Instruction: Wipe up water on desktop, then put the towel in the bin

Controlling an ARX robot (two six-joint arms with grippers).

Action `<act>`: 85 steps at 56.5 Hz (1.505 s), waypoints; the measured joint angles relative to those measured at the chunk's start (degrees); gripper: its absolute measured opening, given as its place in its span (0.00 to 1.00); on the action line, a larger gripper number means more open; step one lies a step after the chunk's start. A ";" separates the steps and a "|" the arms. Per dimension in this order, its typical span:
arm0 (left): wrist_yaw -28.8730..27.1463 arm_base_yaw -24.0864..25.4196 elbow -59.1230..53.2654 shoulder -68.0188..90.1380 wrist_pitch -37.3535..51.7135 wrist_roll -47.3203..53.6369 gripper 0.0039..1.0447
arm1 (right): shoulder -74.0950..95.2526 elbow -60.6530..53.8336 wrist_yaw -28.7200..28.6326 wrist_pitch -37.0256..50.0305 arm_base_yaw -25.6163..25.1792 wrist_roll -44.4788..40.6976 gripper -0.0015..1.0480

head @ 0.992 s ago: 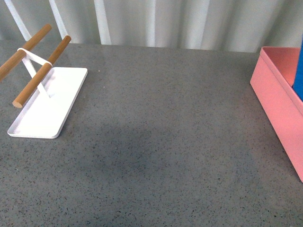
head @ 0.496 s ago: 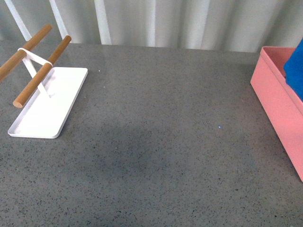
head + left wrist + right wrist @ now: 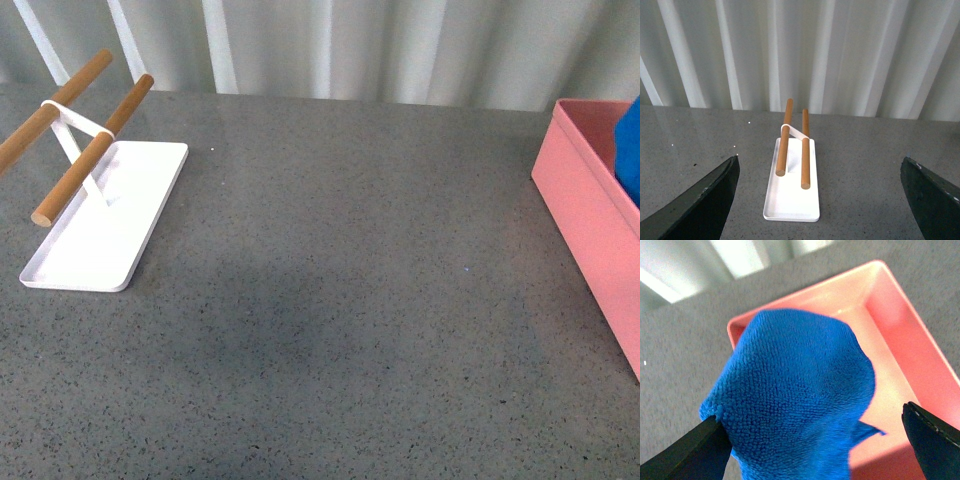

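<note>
Front view: neither arm in sight; the bin (image 3: 585,225) sits on the desktop (image 3: 350,300) at the far right edge of the picture, cut off by it, and only a small blue corner of the towel (image 3: 630,150) shows above the bin's rim. Right wrist view fills in what the front one lacks: the towel (image 3: 795,400) hangs bunched directly over the open bin (image 3: 900,355), its lower folds seen against the bin's pink floor; whether cloth touches the floor cannot be told. The right gripper (image 3: 815,450) shows as two dark fingertips (image 3: 932,440), spread wide at either side of the picture, one tip against the cloth's edge; the spot where cloth meets gripper is out of view, so cannot tell if it has hold of the towel. Left wrist view: left gripper (image 3: 822,197) with fingers (image 3: 705,200) spread wide apart, nothing between them, above bare desktop (image 3: 880,165). Ahead of it, well away from the bin, a white tray (image 3: 790,200) carrying two wooden rods (image 3: 805,150) on a white cross-piece; front view places the tray (image 3: 100,230) at the opposite end of the desktop from the bin, rods (image 3: 90,150) slanting upward over it. Pale corrugated wall (image 3: 330,45) behind the desktop. Nothing stands between tray and bin; a darker patch on the speckled surface lies between them
</note>
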 joint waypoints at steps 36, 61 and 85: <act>-0.07 0.00 0.00 -0.09 -0.02 0.00 0.94 | -5.75 -7.37 -1.01 4.72 -2.89 -4.04 0.93; 0.04 0.00 0.00 -0.11 -0.02 0.00 0.94 | -9.55 -28.59 -12.83 56.28 -1.05 -12.90 0.66; 0.00 0.00 0.00 -0.11 -0.02 0.00 0.94 | -26.71 -50.49 -8.81 68.37 3.23 -13.46 0.03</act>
